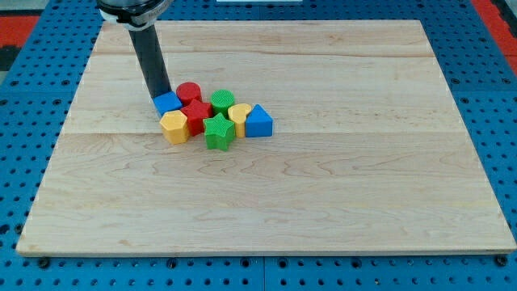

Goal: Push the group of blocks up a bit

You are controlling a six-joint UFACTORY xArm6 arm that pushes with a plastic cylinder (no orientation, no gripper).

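Observation:
Several blocks sit packed in one cluster left of the board's middle. A blue cube (167, 103) is at the cluster's upper left, with a red cylinder (189, 91) to its right. Below them lie a red block (196, 112), a green cylinder (222, 101), a yellow hexagon (174, 127), a green star (218, 132), a yellow heart (239, 115) and a blue triangle (258, 121). My tip (161, 95) touches the blue cube's upper left edge, at the top left of the cluster. The rod slants up toward the view's top left.
The light wooden board (323, 186) lies on a blue pegboard table (24, 121). The arm's mount (129, 10) shows at the view's top left.

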